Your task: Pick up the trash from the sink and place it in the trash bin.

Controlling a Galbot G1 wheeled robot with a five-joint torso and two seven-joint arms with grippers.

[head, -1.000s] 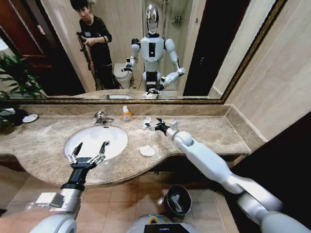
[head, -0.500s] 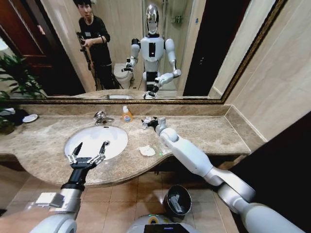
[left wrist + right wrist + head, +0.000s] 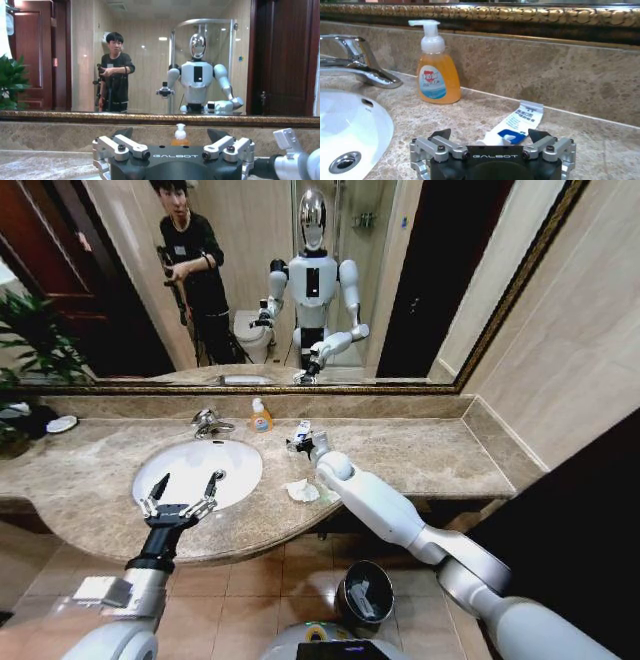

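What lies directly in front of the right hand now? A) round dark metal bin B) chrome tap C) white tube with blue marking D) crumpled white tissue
C: in the right wrist view the white tube with blue marking lies on the beige-brown marble counter between the open fingers of the right hand, beside the orange pump soap bottle.

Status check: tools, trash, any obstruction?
Right tool open over blue-marked tube on counter. Left tool open, above sink. Crumpled tissue on counter. No obstruction.
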